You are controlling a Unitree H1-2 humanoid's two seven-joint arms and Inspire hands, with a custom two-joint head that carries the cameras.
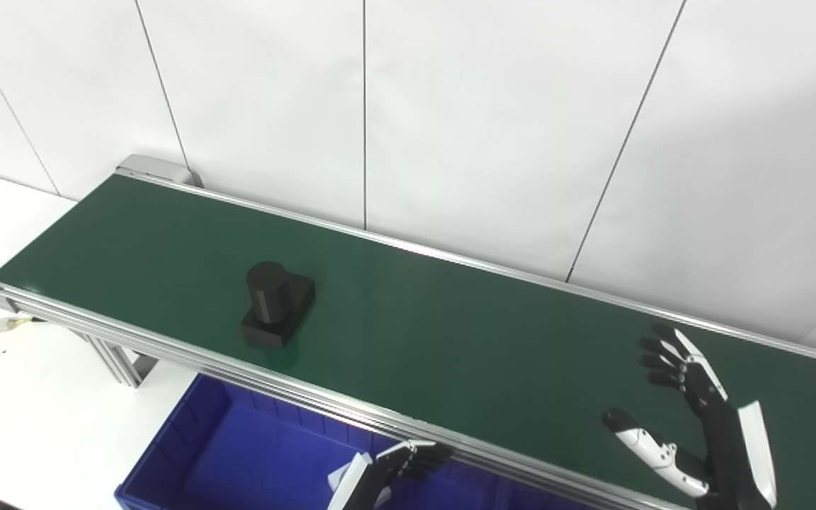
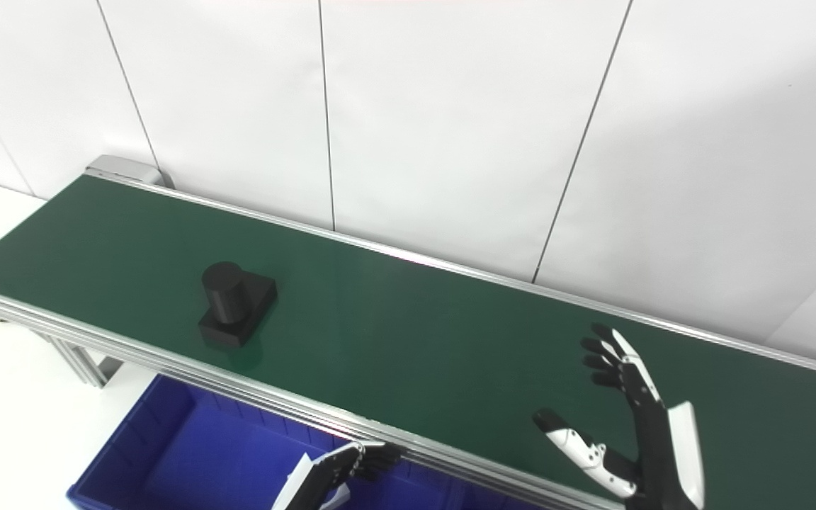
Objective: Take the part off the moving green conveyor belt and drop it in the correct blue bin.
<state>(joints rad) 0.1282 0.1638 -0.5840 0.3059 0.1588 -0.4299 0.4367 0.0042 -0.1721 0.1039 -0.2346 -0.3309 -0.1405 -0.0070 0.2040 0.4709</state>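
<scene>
While part (image 1: pixel 277 303) rides belt (image 1: pixel 450 333), right robot hand (image 1: pixel 691 418) hovers open — well apart.

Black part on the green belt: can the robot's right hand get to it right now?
Probably, but not yet: the right hand hangs open, far along the belt from the black part. Nothing stands between them.

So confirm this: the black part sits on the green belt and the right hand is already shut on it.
Not right. The black part does sit on the green belt, but the right hand is open, well apart from it, as the left eye view shows.
</scene>
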